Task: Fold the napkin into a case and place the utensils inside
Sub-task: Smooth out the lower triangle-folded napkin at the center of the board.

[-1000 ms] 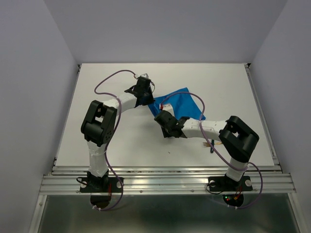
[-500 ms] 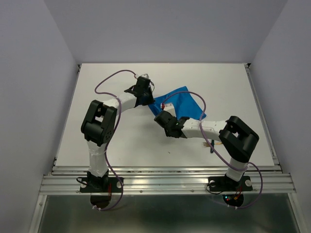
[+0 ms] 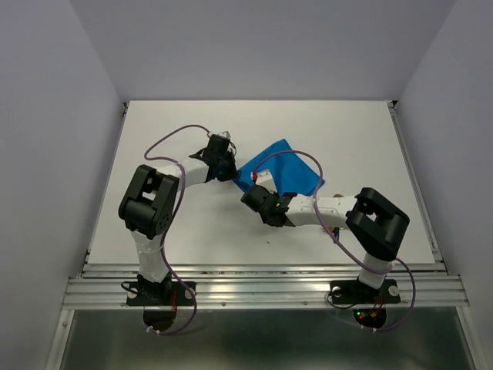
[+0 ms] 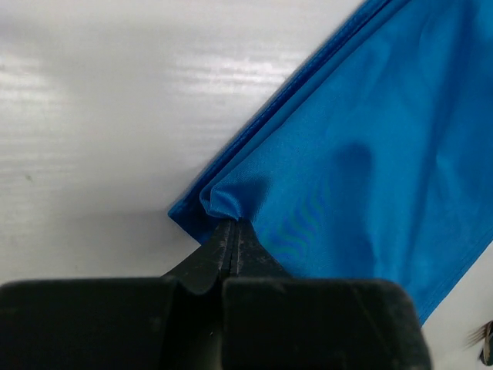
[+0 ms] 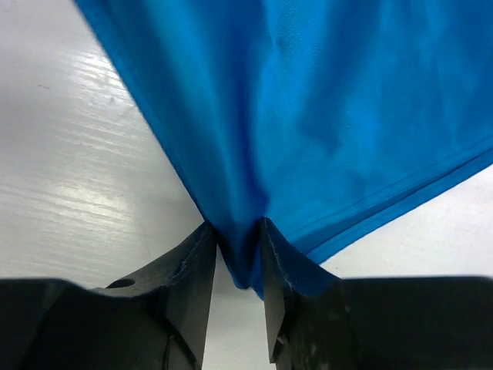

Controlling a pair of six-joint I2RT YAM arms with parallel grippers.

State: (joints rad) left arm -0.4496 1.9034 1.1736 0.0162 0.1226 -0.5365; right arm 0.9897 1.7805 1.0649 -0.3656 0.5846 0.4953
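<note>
No readable text, labels, brands, numbers or signs appear in any view, neither on the blue napkin (image 3: 283,171) nor on the white counter (image 3: 347,131).

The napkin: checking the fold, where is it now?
In the top view the napkin sits near the middle of the table, its left corner pinched by the left gripper, its near edge caught in the right gripper.

We see our left arm (image 3: 150,247) and right arm (image 3: 376,223) built of white tubes with chunky black joint blocks and black bases. A thin purple cable (image 3: 166,137) loops along each arm. Our fingers (image 5: 192,285) are matte black wedges.
</note>
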